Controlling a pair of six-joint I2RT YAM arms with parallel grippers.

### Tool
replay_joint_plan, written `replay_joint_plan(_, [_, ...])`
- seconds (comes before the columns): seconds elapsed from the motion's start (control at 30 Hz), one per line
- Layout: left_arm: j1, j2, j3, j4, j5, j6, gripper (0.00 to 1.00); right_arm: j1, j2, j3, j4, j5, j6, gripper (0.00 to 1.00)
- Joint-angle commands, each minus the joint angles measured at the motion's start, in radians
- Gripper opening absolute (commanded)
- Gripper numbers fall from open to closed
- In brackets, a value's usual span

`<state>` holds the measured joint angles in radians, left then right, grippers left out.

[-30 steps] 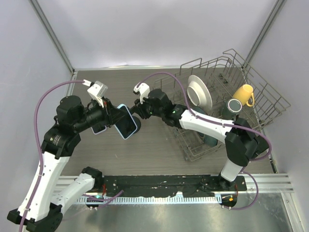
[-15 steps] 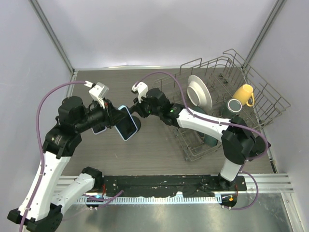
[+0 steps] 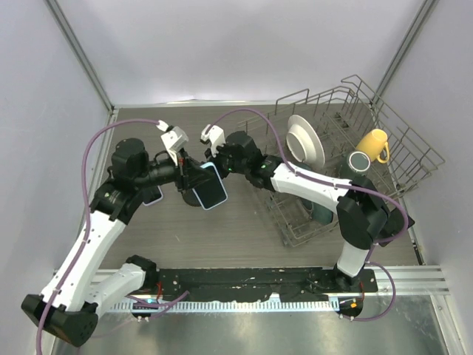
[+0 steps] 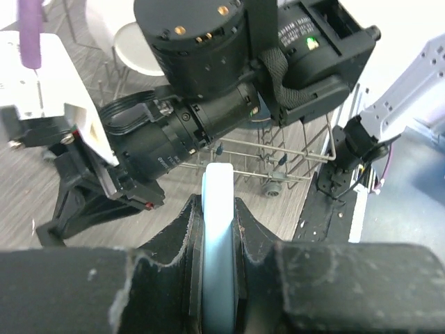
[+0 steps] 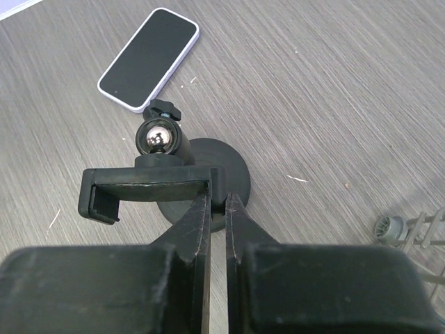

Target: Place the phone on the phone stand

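The phone, black-screened in a pale blue case, hangs tilted above the table with my left gripper shut on it. Its blue edge runs between the left fingers. The phone stand is black, with a round disc base, a ball joint and a flat clamp head. My right gripper is shut on the right end of that clamp head. From above, the right gripper sits right behind the phone, which covers most of the stand.
A second phone lies flat on the table left of the stand, half under my left arm. At the right, a wire dish rack holds a white plate, a yellow mug and a dark cup.
My left arm has carried the phone to the right, up against the right gripper and over the stand. The right gripper's fingers have closed on the clamp head.
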<state>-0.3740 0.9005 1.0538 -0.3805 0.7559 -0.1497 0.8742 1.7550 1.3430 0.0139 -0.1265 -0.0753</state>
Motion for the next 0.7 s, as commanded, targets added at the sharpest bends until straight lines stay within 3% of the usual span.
replay_joint_plan(0.0, [-0.014,0.044,-0.011,0.238,0.155,0.134,0.00,-0.040,0.006,0.053,-0.006,-0.186,-0.040,0.00])
replay_joint_plan(0.07, [-0.016,0.112,0.024,0.171,0.157,0.305,0.00,-0.049,0.011,0.059,-0.006,-0.225,-0.052,0.00])
replay_joint_plan(0.17, [-0.016,0.196,0.070,0.060,0.142,0.441,0.00,-0.064,0.018,0.076,-0.046,-0.288,-0.072,0.00])
replay_joint_plan(0.33, [-0.014,0.305,0.139,0.025,0.181,0.515,0.00,-0.087,0.040,0.108,-0.090,-0.372,-0.095,0.00])
replay_joint_plan(0.53, [-0.011,0.339,0.114,0.153,0.195,0.529,0.00,-0.106,0.060,0.125,-0.107,-0.455,-0.126,0.00])
replay_joint_plan(0.67, [0.006,0.337,0.031,0.343,0.195,0.463,0.00,-0.132,0.081,0.140,-0.123,-0.519,-0.133,0.00])
